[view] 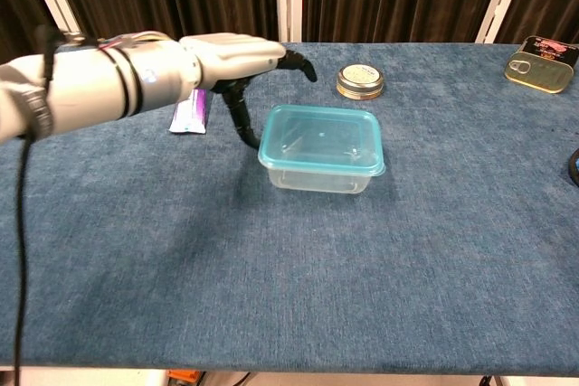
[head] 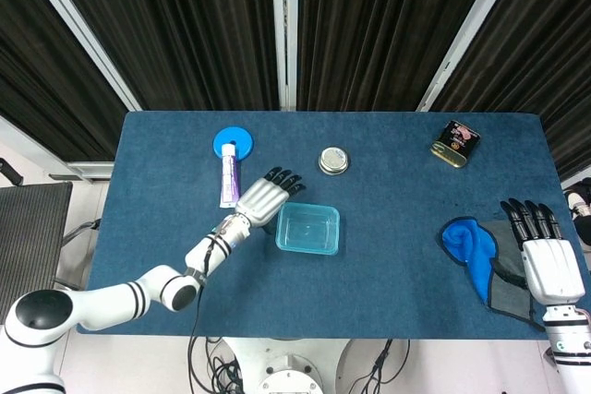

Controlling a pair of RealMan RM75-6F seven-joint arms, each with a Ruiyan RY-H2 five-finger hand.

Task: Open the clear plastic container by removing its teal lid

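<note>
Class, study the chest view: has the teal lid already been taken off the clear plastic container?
No, the teal lid sits flat on top of the clear plastic container, covering its whole opening.

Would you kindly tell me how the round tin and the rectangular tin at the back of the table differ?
The round tin is a small silver disc near the table's middle; the rectangular tin is gold with a dark printed top and pull ring, at the far right corner. Both are closed, metal, and untouched by either hand.

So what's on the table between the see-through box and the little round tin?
Nothing: in the head view, only bare blue tablecloth lies between the clear container and the round tin. The left hand sits right beside the container.
</note>
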